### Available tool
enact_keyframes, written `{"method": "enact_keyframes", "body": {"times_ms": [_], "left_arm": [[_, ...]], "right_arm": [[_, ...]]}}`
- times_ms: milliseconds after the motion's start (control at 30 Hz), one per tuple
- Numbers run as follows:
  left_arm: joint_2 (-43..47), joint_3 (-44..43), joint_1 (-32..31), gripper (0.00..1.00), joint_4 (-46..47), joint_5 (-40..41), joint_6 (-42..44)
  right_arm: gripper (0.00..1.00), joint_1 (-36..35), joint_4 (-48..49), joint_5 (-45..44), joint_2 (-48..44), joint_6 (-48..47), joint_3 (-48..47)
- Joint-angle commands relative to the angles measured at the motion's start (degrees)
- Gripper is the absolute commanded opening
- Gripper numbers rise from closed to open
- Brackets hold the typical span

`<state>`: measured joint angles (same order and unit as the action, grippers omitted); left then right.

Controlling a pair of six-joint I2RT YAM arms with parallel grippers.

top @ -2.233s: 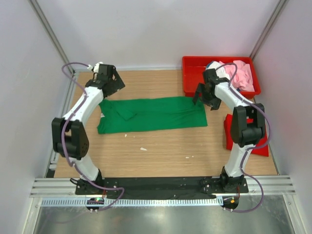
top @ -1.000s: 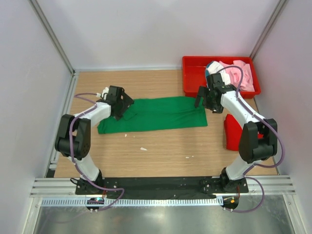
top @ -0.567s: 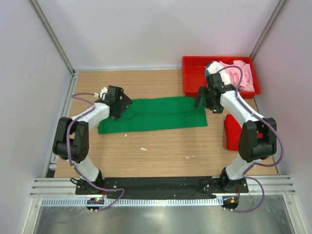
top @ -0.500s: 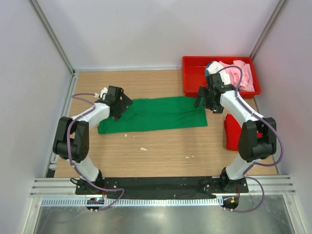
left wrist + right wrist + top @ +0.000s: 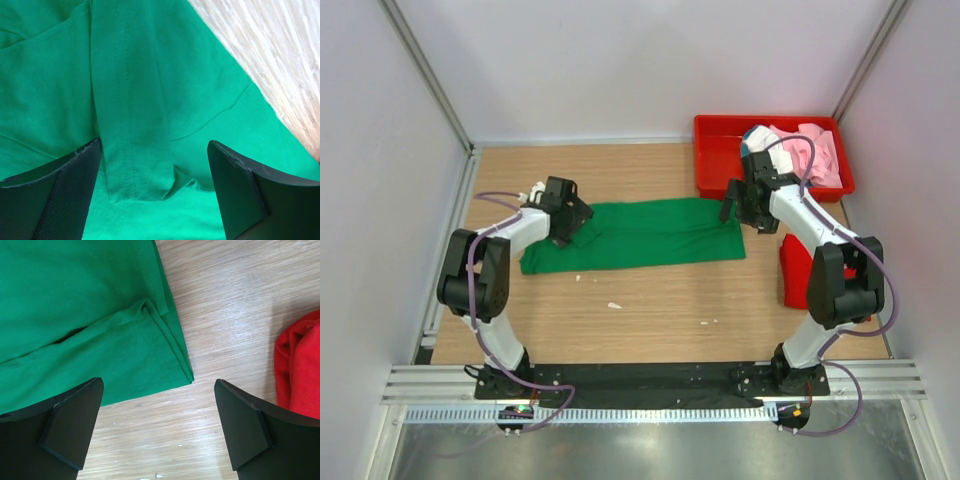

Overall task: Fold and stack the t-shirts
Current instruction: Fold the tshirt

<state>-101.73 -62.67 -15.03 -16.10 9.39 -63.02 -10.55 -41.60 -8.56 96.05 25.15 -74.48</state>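
Note:
A bright green t-shirt (image 5: 640, 232) lies folded into a long strip across the middle of the table. My left gripper (image 5: 566, 222) is open, low over the strip's left end, its jaws astride a folded sleeve (image 5: 132, 150). My right gripper (image 5: 736, 207) is open above the strip's right end, with the shirt's corner (image 5: 182, 371) showing between the jaws. A folded red t-shirt (image 5: 798, 272) lies on the table at the right and shows in the right wrist view (image 5: 299, 370). Pale pink and white shirts (image 5: 807, 155) are piled in the red tray (image 5: 720, 160).
The red tray stands at the back right corner. White walls and metal posts (image 5: 425, 75) close in the table. Small white scraps (image 5: 614, 305) lie on the wood in front of the green shirt.
My left gripper came down from the back left corner onto the green shirt's left end. My right gripper shifted slightly away from the tray. The shirt has not moved.

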Motion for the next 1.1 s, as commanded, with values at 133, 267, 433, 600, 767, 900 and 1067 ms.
{"method": "enact_keyframes", "body": {"times_ms": [133, 267, 433, 600, 767, 900, 1067], "left_arm": [[-0.7, -3.3, -0.2, 0.8, 3.3, 0.0, -0.6], [-1.9, -4.4, -0.2, 0.77, 4.8, 0.1, -0.6], [-5.7, -6.8, -0.3, 0.71, 9.3, -0.5, -1.9], [-9.4, -12.9, -0.4, 0.68, 12.3, -2.0, -2.1], [-9.5, -18.0, -0.4, 0.73, 12.2, -0.2, 1.0], [-8.6, -21.4, -0.4, 0.82, 11.9, 0.6, 5.3], [-3.7, -22.4, -0.4, 0.88, 5.1, 3.0, 8.3]], "right_arm": [[1.0, -0.3, 1.0, -1.5, 0.5, -0.5, -2.4], [1.0, -0.4, 1.2, -2.0, 0.5, -0.4, -2.3], [1.0, -0.3, 1.5, -2.1, 1.0, -0.2, -2.3], [1.0, -0.4, 1.5, -2.4, 0.9, -0.3, -2.5], [1.0, -0.4, 1.5, -2.3, 0.5, -0.3, -2.4], [1.0, -0.4, 1.7, -1.9, 0.1, 0.0, -2.3], [1.0, -0.4, 1.4, -1.6, -1.6, -0.1, -2.3]]}}
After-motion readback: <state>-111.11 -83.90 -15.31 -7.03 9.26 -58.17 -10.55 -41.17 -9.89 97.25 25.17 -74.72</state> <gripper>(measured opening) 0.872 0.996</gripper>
